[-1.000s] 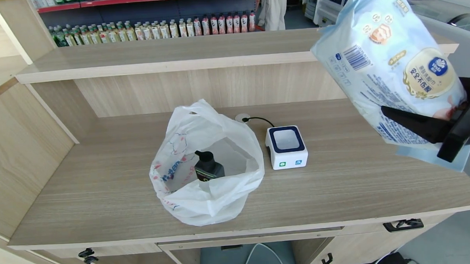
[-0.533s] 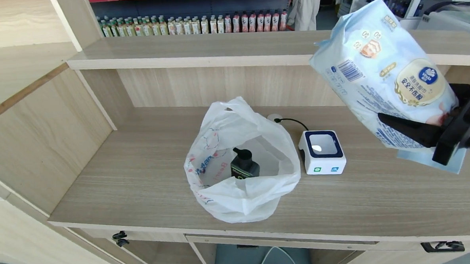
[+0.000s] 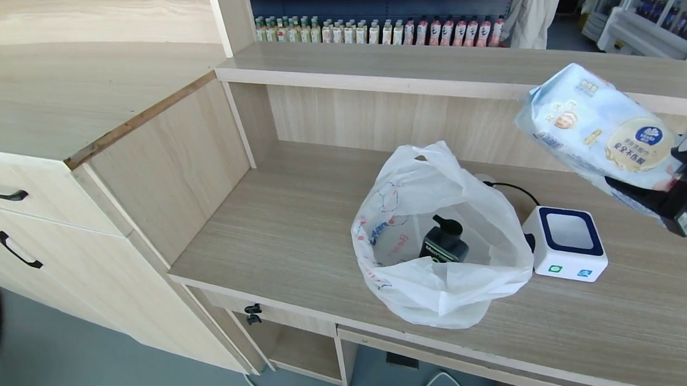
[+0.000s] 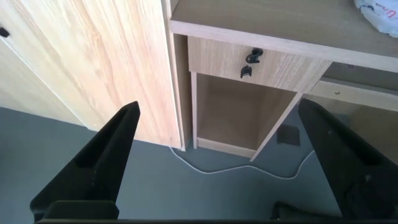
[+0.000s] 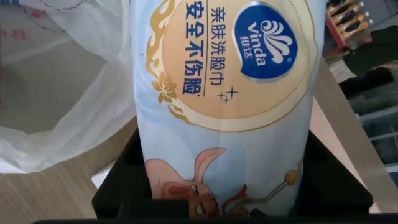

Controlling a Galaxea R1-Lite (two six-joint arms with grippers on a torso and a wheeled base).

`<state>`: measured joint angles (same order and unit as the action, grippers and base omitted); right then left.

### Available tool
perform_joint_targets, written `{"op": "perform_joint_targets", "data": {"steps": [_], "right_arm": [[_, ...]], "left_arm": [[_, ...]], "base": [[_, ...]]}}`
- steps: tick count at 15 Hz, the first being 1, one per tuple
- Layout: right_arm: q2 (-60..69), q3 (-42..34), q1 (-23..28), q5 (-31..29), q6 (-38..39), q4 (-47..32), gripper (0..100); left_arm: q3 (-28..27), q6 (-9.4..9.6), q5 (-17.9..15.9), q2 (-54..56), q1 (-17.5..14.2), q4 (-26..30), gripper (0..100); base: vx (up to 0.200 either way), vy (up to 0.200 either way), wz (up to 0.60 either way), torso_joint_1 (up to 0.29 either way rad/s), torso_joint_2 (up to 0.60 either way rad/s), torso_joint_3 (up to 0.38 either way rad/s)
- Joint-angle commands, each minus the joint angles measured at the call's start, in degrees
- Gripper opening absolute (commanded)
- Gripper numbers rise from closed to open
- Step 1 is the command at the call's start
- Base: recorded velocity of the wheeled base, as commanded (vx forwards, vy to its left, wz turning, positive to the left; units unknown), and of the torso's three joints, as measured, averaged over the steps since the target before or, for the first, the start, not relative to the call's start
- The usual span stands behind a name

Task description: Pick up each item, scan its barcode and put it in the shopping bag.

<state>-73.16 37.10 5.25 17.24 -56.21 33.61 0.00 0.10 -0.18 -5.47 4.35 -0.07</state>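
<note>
The view has swung left; the pack (image 3: 599,129) has tipped flatter, clamped in the right jaws over the surface (image 3: 299,230); left jaws gape wide.

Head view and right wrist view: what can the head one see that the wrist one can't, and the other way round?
Head view adds: the white scanner beside the shopping bag, the black bottle standing inside the bag, the cupboard drawers and a row of drink bottles far behind.

Right wrist view adds: a close look at the right gripper, with a dark side on each flank of the blue pack, plus a cartoon animal low on the pack.

Both share: the blue pack held in the right gripper, the shopping bag and the wooden counter.
</note>
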Motion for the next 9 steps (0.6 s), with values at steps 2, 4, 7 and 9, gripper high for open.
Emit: {"op": "perform_joint_targets", "data": {"steps": [2, 4, 7, 9], "right_arm": [[-9.3, -0.7, 8.6, 11.1, -7.8, 5.6, 0], [-12.3, -0.4, 8.4, 13.2, -9.5, 8.3, 0], [-14.6, -0.4, 8.3, 15.4, -11.8, 11.3, 0], [-17.1, 1.1, 8.7, 16.7, -15.0, 11.3, 0]], "left_arm": [[0.0, -0.01, 0.0, 0.0, 0.0, 0.0, 100], [0.0, -0.01, 0.0, 0.0, 0.0, 0.0, 100], [0.0, -0.01, 0.0, 0.0, 0.0, 0.0, 100], [0.0, -0.01, 0.0, 0.0, 0.0, 0.0, 100]], "base": [[0.0, 0.0, 0.0, 0.0, 0.0, 0.0], [0.0, 0.0, 0.0, 0.0, 0.0, 0.0], [0.0, 0.0, 0.0, 0.0, 0.0, 0.0], [0.0, 0.0, 0.0, 0.0, 0.0, 0.0]]}}
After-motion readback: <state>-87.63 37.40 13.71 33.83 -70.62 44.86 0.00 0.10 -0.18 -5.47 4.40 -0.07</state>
